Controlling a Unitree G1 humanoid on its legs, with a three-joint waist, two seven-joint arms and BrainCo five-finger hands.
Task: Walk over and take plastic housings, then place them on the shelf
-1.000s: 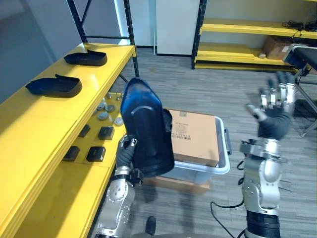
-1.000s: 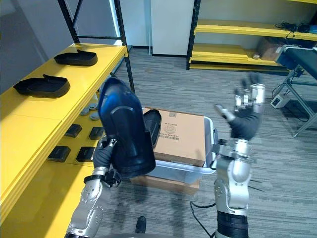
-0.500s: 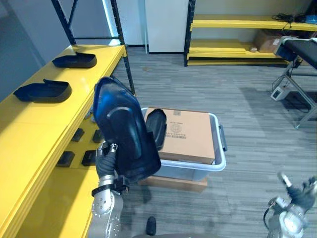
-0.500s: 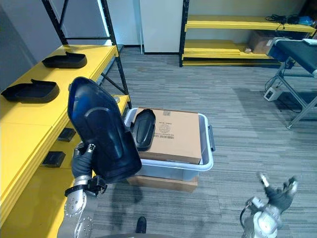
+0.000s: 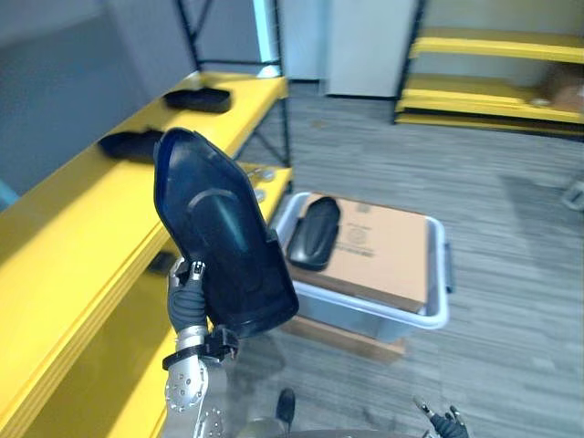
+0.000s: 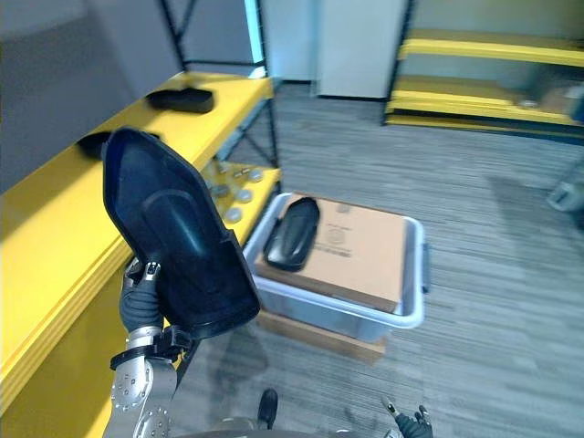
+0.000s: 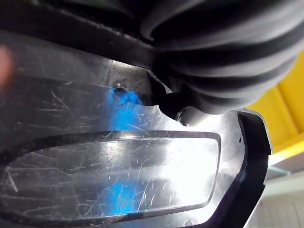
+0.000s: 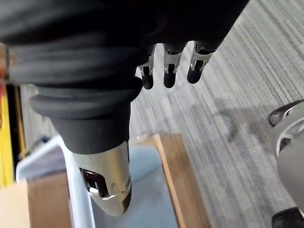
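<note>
Housing (image 5: 224,242) upright in left hand (image 5: 187,294) | right hand (image 8: 165,71) low, fingers (image 8: 197,64) straight

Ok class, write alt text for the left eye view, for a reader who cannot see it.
The robot's left hand holds a dark plastic housing raised beside a yellow shelf carrying two more housings. Behind it, a grey bin holds a cardboard box with another housing on top.

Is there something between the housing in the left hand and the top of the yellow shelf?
Nothing visible. The housing stands upright in the left hand beside the yellow shelf, whose near top is bare; two other housings lie farther along it.
</note>
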